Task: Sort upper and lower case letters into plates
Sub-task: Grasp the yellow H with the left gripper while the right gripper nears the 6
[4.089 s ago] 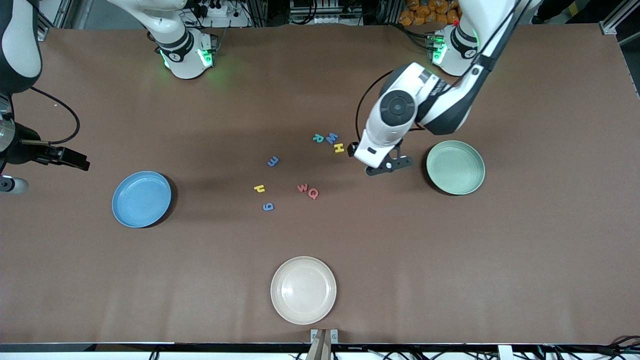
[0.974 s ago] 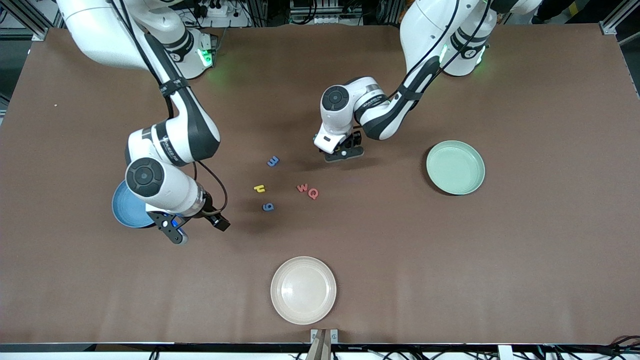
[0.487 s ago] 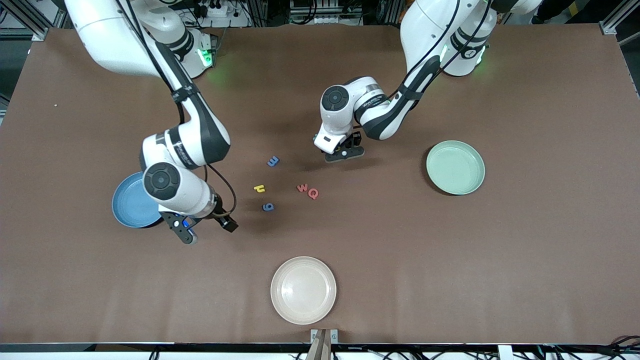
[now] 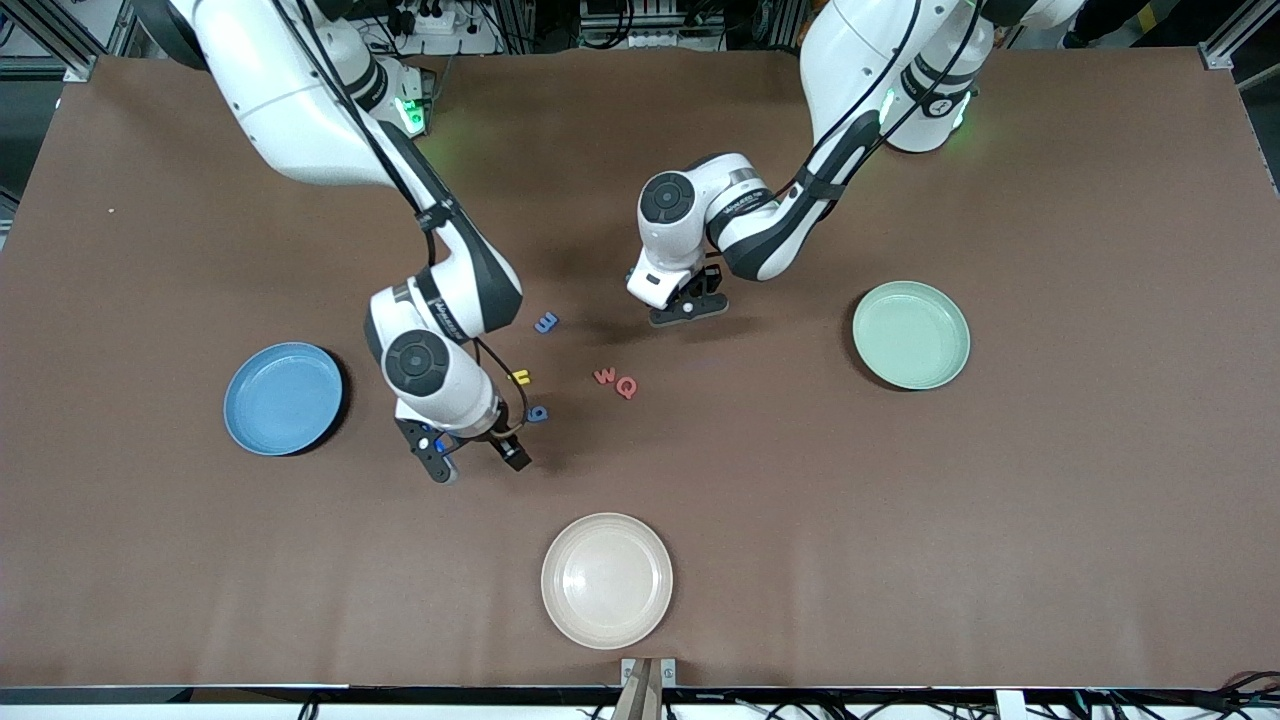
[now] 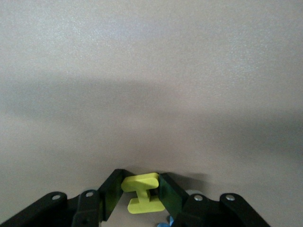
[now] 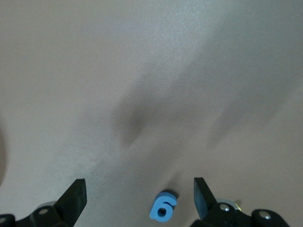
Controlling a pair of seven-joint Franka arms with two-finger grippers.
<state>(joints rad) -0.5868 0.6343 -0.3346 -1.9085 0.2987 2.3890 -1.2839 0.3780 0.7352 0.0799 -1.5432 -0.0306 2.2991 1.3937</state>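
Observation:
My left gripper [image 4: 688, 308] is down at the table beside the green plate [image 4: 911, 334], toward the robots' bases from the red letters. In the left wrist view it [image 5: 140, 178] is shut on a yellow letter H [image 5: 144, 204], a finger on each side. My right gripper [image 4: 475, 458] hangs open over the table by a small blue letter g [image 4: 537, 413]. The right wrist view shows the g [image 6: 163, 206] lying low between the spread fingers of that gripper [image 6: 139, 189], untouched. The blue plate [image 4: 284, 398] at the right arm's end holds nothing.
Loose on the table's middle are a blue m [image 4: 545, 322], a small yellow letter [image 4: 519, 377], a red W [image 4: 604, 376] and a red Q [image 4: 627, 387]. A cream-white plate [image 4: 607, 580] sits near the front edge.
My right arm has swung from over the blue plate toward the middle letters, its gripper still open. My left gripper has moved across and down and drawn its fingers in onto the yellow H.

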